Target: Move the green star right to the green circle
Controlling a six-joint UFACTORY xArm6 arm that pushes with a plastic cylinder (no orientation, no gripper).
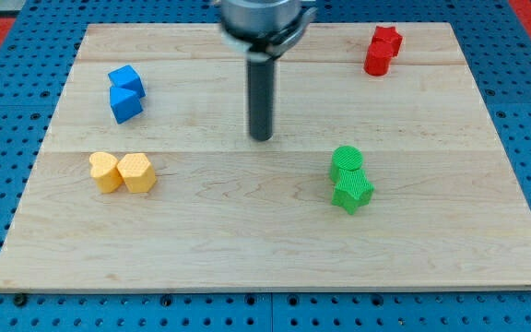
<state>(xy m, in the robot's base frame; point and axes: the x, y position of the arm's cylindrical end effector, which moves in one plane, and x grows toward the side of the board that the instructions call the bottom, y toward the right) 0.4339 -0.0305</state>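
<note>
The green star (353, 193) lies at the view's right of centre, touching the green circle (347, 160), which sits just above it. My tip (262, 137) is the lower end of the dark rod hanging from the view's top centre. It rests on the board to the view's left of the green circle, well apart from both green blocks.
Two blue blocks (125, 93) sit stacked close together at the upper left. A yellow pair (123, 171) lies at the left. Two red blocks (383, 50) sit at the upper right. The wooden board (247, 249) lies on a blue pegboard.
</note>
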